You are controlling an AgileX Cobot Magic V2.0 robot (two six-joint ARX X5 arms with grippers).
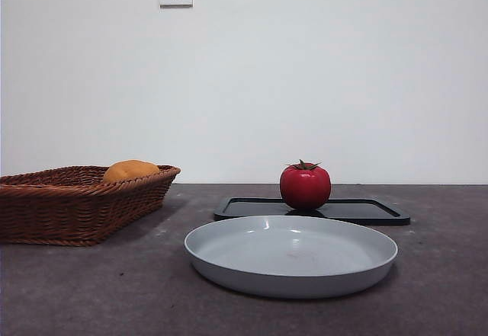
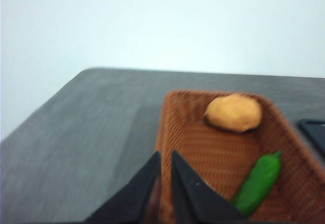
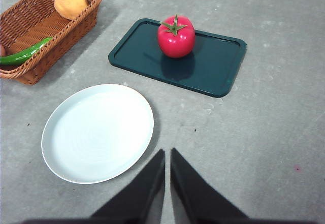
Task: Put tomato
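The grey table (image 3: 264,132) spreads wide, bare on the tray's far flank. A wicker basket (image 1: 76,203) holds an orange fruit (image 1: 130,171) and a green pepper (image 2: 259,181). Nearer the camera, a pale plate (image 1: 290,256) lies before the dark tray (image 3: 213,66) (the two apart). The tomato (image 1: 305,187) stands upright on the tray. Left gripper (image 2: 165,170) hangs over the basket, right gripper (image 3: 167,165) beside the plate; both jaw pairs are pressed nearly together.

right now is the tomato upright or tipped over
Upright: the tomato sits on the dark tray with its green stem pointing straight up.
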